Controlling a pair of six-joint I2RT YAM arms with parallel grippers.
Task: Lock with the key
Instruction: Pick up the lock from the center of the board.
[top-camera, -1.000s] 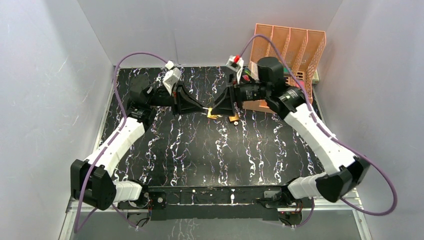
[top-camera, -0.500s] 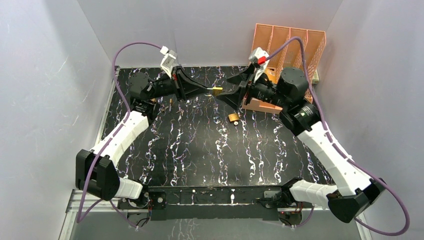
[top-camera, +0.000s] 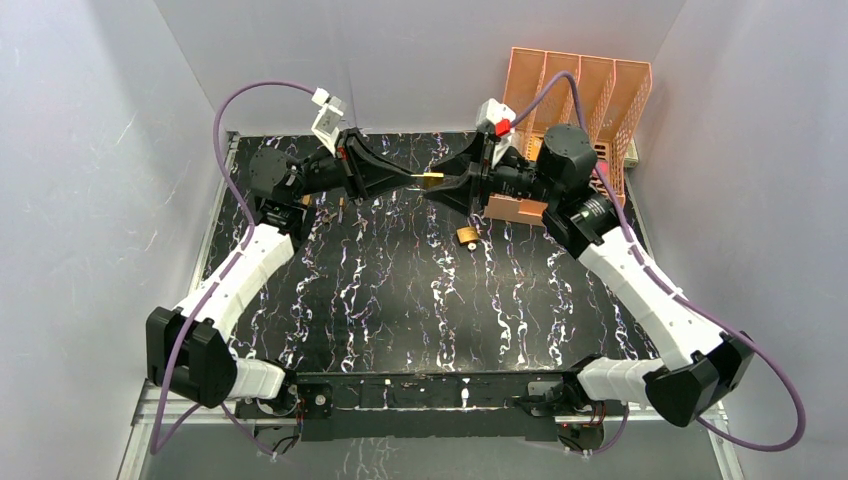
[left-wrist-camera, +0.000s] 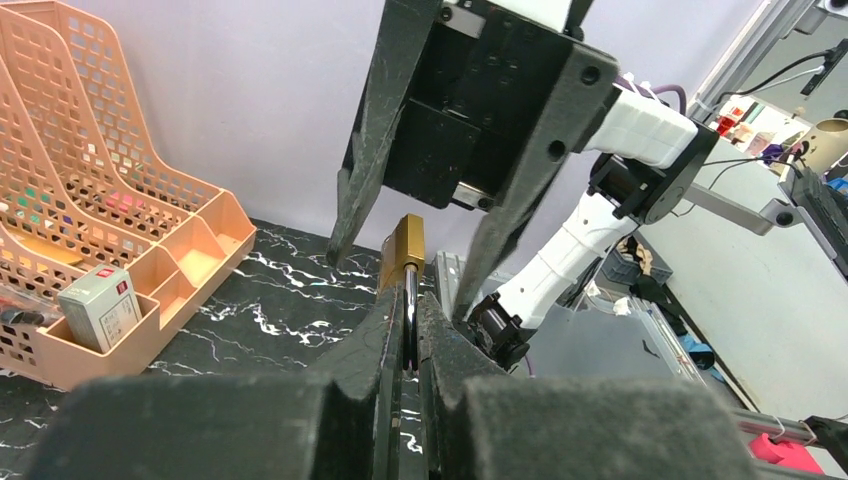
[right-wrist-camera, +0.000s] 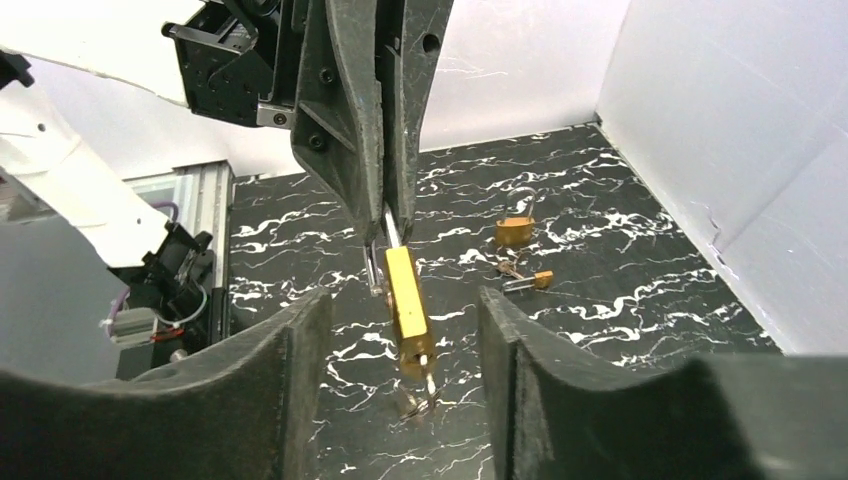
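My left gripper (top-camera: 411, 180) is shut on the steel shackle (left-wrist-camera: 410, 318) of a brass padlock (top-camera: 434, 179) and holds it in the air over the back of the table. In the right wrist view the padlock (right-wrist-camera: 405, 298) hangs end-on, with a key (right-wrist-camera: 428, 378) in its bottom and a key ring dangling from it. My right gripper (top-camera: 438, 188) is open, its fingers (right-wrist-camera: 300, 385) on either side of the padlock's key end and not touching it. In the left wrist view the padlock (left-wrist-camera: 404, 252) points into the right gripper (left-wrist-camera: 398, 285).
A second brass padlock (top-camera: 467, 236) lies on the black marble table (top-camera: 420, 300) below the grippers. Another padlock (right-wrist-camera: 514, 231) and a small lock with keys (right-wrist-camera: 528, 281) lie further left. An orange file organiser (top-camera: 575, 95) stands at the back right.
The left gripper lifted the padlock higher in mid-air. The right gripper drew back, then moved left and closed a little until its fingers stand either side of the padlock's end.
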